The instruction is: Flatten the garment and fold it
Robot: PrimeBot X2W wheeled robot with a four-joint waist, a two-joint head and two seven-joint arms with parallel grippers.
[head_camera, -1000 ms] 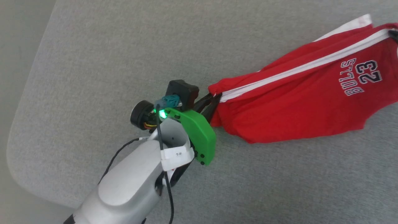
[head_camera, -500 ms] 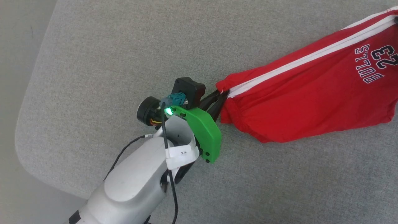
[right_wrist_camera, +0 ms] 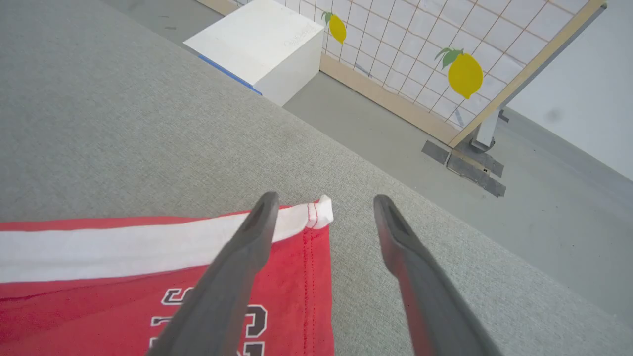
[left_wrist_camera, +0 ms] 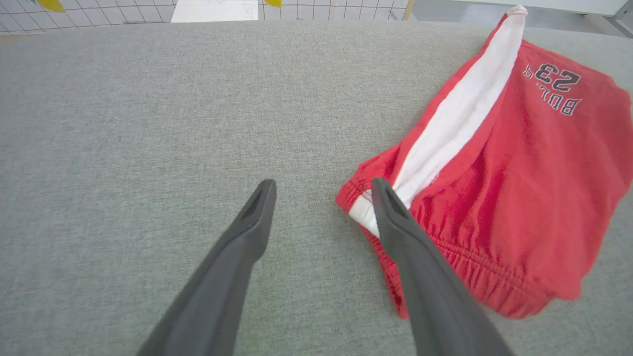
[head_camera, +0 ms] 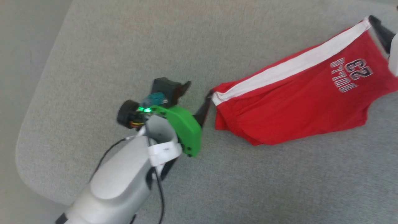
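The garment (head_camera: pixel 295 102), red shorts with a white side stripe and "BULLS 23" lettering, lies spread out on the grey cloth-covered table (head_camera: pixel 124 46). My left gripper (head_camera: pixel 207 98) stands open at the waistband corner. In the left wrist view the left gripper (left_wrist_camera: pixel 322 185) has bare table between its fingers, and its right finger (left_wrist_camera: pixel 415 257) passes over the waistband of the garment (left_wrist_camera: pixel 519 188). My right gripper (head_camera: pixel 381 31) is at the hem corner. In the right wrist view the right gripper (right_wrist_camera: pixel 325 200) is open above the white hem tip of the garment (right_wrist_camera: pixel 123 247).
The table's rounded corner (head_camera: pixel 25 174) and left edge are near my left arm. Beyond the far edge stand a white box (right_wrist_camera: pixel 257 47) and a grid screen with lemon stickers (right_wrist_camera: pixel 465 74) on the floor.
Both grippers have opened and let go of the garment's corners. The garment now lies flatter, with its white stripe showing wider. The head camera has shifted.
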